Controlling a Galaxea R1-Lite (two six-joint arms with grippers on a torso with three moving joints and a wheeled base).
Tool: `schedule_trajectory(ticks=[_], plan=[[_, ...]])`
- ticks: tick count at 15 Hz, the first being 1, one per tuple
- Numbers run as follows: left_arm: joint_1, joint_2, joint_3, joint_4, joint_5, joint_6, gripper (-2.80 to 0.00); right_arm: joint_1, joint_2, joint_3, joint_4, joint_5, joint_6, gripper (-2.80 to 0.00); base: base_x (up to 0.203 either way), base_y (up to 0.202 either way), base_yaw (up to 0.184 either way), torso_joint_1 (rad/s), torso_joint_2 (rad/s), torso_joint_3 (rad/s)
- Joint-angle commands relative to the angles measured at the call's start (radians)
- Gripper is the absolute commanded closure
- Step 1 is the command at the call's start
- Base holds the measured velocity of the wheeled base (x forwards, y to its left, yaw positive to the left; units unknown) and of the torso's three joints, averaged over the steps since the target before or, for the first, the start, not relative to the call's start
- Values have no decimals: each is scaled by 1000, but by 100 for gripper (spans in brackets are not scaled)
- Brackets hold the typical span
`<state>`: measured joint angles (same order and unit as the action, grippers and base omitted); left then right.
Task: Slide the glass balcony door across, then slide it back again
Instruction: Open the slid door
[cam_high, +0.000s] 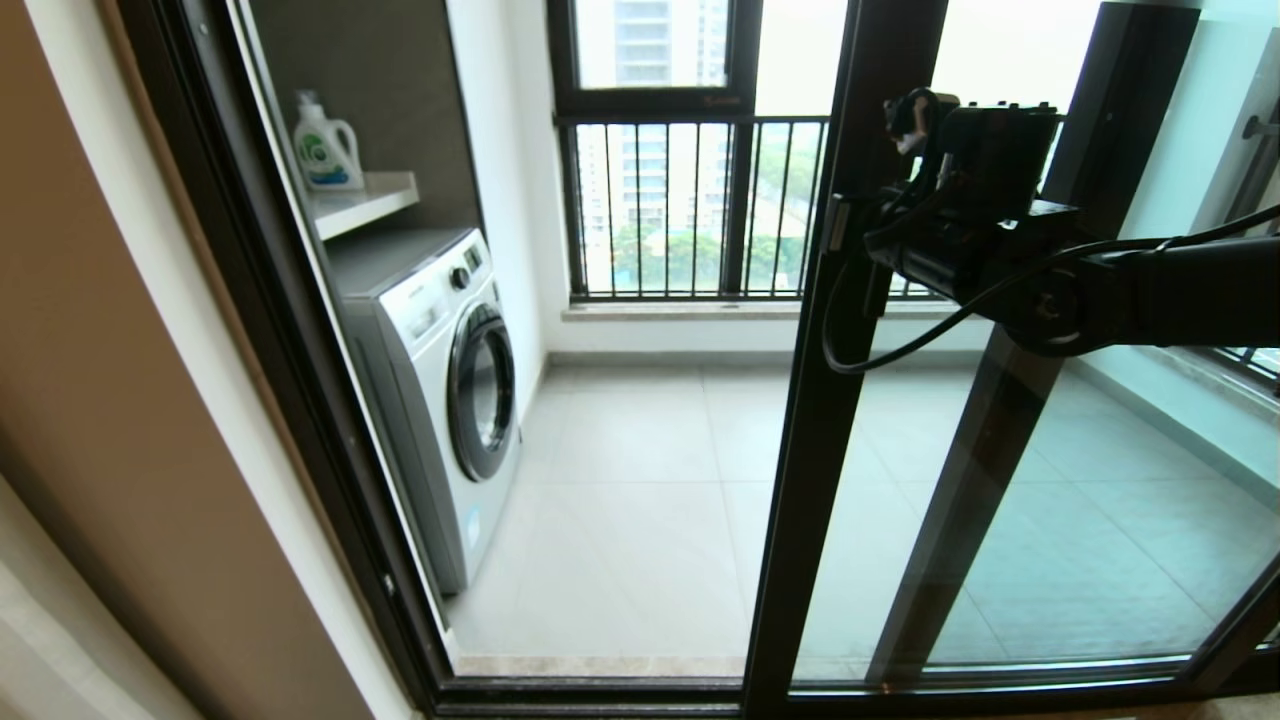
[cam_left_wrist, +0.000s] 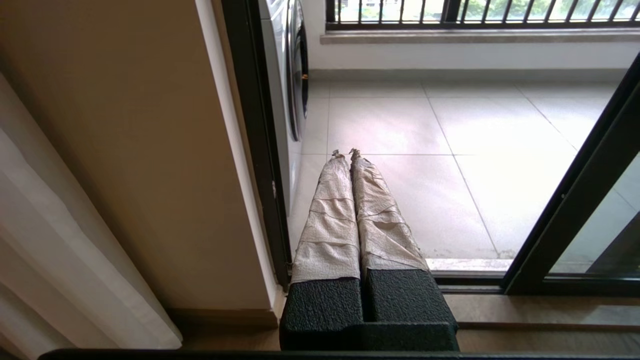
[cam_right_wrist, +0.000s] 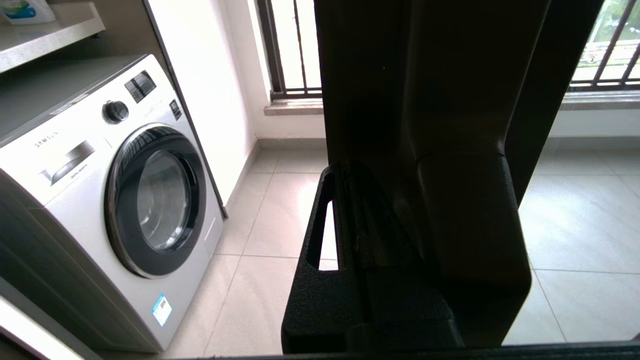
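The glass balcony door (cam_high: 815, 420) stands partway across, its dark upright near the middle of the head view, with the doorway open to its left. A short light grey handle (cam_high: 832, 225) sits on that upright. My right gripper (cam_high: 875, 240) reaches in from the right at handle height. In the right wrist view the gripper (cam_right_wrist: 380, 200) is in front of the dark upright (cam_right_wrist: 370, 75), with one black finger (cam_right_wrist: 320, 225) on its open side, and it looks shut on the handle. My left gripper (cam_left_wrist: 345, 152) is shut and empty, hanging low by the left door jamb (cam_left_wrist: 255, 150).
A white washing machine (cam_high: 440, 380) stands on the balcony just inside the left jamb. A detergent bottle (cam_high: 325, 145) sits on a shelf above it. A black-barred railing and window (cam_high: 690, 210) close the far side. A second dark-framed glass panel (cam_high: 1000, 420) stands behind the door.
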<state>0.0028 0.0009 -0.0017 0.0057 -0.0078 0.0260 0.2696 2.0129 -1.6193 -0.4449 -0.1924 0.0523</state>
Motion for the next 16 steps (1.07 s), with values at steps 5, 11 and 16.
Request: schedule_trajectory(ticks=[5, 11, 16], plan=[[0, 2, 0, 0, 0, 0, 0, -116, -82, 107, -5, 65, 1, 0, 0, 0, 0, 0, 0, 0], [0, 2, 0, 0, 0, 0, 0, -230, -83, 111, -46, 103, 1, 0, 0, 0, 0, 0, 0, 0], [0, 2, 0, 0, 0, 0, 0, -309, -97, 129, -47, 154, 2, 0, 0, 0, 0, 0, 0, 0]])
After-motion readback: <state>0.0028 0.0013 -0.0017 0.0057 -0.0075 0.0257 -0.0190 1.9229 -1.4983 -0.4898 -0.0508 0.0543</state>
